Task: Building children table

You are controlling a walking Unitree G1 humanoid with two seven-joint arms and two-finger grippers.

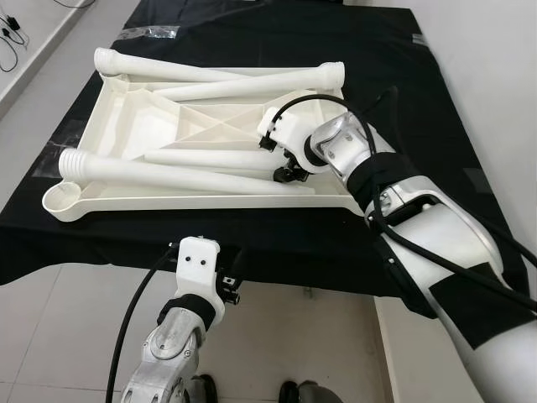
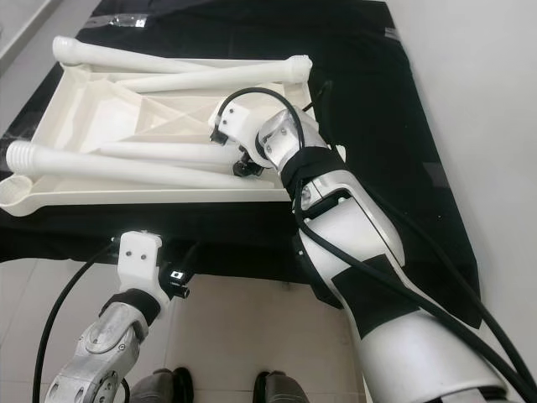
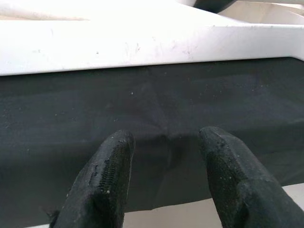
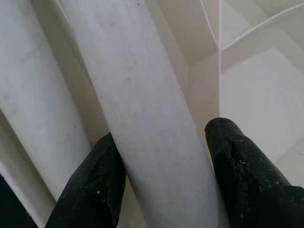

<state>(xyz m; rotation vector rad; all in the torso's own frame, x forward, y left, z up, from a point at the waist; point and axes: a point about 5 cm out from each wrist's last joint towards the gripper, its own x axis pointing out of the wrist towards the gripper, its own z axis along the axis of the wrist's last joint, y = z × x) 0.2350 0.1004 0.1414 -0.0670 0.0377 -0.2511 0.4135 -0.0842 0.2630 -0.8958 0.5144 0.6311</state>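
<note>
pale floor tiles surround a work table draped in black cloth (image 1: 252, 34). left eye view: the white plastic tabletop (image 1: 109, 109) lies upside down on the cloth toward its left side, four tube legs (image 1: 159, 174) loose across its ribbed underside. the right gripper (image 1: 281, 159) reaches in near the tabletop's front right corner; the left gripper (image 1: 226, 281) hovers below the cloth's front edge. right eye view: same layout. left wrist view: its fingers (image 3: 107, 180) are spread, empty, facing the cloth and the tabletop's front rim. right wrist view: fingers (image 4: 90, 190) straddle one leg, seemingly touching both sides. the leg looks light, stiff, smooth, likely slippery; a mid-shaft hold suits it.
</note>
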